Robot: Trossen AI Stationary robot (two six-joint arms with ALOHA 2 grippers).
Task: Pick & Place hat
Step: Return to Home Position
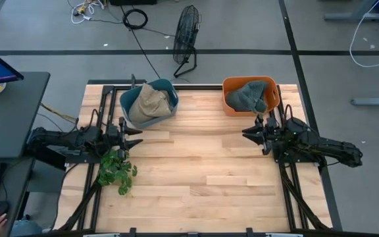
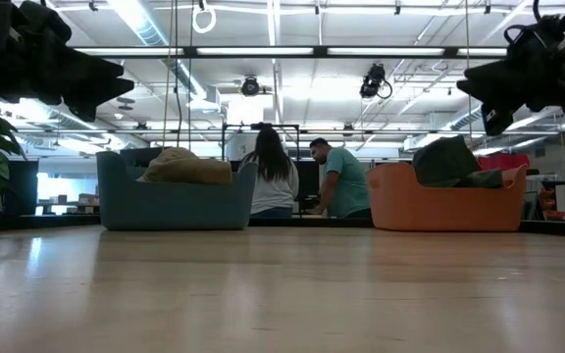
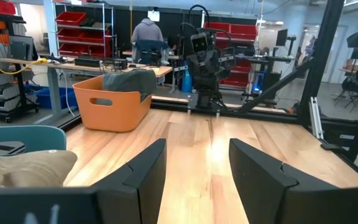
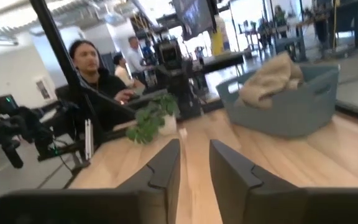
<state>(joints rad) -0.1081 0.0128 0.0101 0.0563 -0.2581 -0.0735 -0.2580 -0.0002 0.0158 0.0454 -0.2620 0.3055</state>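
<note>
Gray cap (image 1: 249,97): bunched inside the orange bin (image 1: 227,105), at 1 o'clock on the wooden table (image 1: 196,184), tight against the far edge. Opposite, at 11 o'clock, a blue bin (image 1: 126,110) with a tan cap (image 1: 152,100) heaped above its rim.

Left gripper (image 1: 137,136): raised at 9 o'clock near the table's side edge, just on the near side of the blue bin, fingers (image 3: 143,174) spread apart over bare wood. Right gripper (image 1: 247,134): raised at 3 o'clock, just on the near side of the orange bin, fingers (image 4: 165,171) parted by a narrower gap. Both pointing inward, well apart.

Wide open planking between the two grippers, across the centre and down to 6 o'clock. Only a potted plant (image 1: 117,172) at 8 o'clock, close to the left arm.

Hard to make out: how many caps lie in the orange bin, and any brim in the gray heap. Plant pot hidden under leaves from above. Both grippers cut off by the top corners in the low view. Two people (image 2: 307,178) beyond the table, partly hidden between the bins.
</note>
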